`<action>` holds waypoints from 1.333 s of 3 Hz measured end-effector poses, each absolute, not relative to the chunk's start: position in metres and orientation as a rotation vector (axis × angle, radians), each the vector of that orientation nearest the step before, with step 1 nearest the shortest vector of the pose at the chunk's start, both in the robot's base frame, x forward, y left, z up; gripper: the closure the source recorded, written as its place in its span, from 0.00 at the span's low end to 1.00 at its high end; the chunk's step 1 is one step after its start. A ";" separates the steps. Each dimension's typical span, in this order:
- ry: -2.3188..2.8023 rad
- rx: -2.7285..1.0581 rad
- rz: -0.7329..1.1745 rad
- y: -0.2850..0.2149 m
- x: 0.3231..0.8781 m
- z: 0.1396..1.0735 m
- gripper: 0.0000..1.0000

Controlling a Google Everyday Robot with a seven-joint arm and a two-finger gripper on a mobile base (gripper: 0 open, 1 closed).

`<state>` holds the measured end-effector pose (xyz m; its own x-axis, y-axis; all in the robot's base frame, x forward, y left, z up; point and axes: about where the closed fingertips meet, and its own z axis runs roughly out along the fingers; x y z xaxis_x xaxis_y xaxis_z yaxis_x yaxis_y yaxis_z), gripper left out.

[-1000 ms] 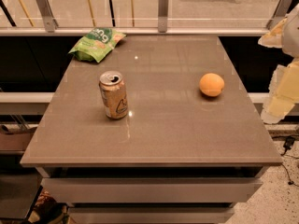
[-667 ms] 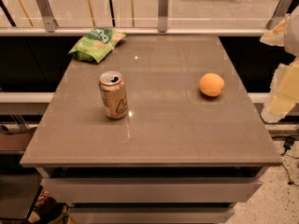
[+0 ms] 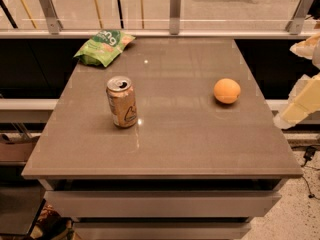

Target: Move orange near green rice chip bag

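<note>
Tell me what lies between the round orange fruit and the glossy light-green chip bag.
Camera view: only bare grey tabletop between orange and bag; the tan drink can stands nearer the camera. The pale gripper is beyond the table's right edge.

High front view down over table, jaws far right

Grey table with drawers, glass railing behind, speckled floor at right.

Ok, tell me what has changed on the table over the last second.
Nothing visibly changed. The end effector hangs off the table at the view's right edge, apart from the orange. The orange, the can and the green rice chip bag lie where they were.
</note>
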<state>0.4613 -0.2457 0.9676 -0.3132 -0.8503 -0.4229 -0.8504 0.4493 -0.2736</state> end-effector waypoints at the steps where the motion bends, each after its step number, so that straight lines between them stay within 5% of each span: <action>1: 2.150 -1.291 0.104 -0.251 0.479 0.945 0.00; 4: 2.026 -1.111 0.269 -0.241 0.532 0.897 0.00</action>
<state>0.5317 -0.2408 0.8968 -0.3015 -0.6168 -0.7271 -0.7853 0.5931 -0.1775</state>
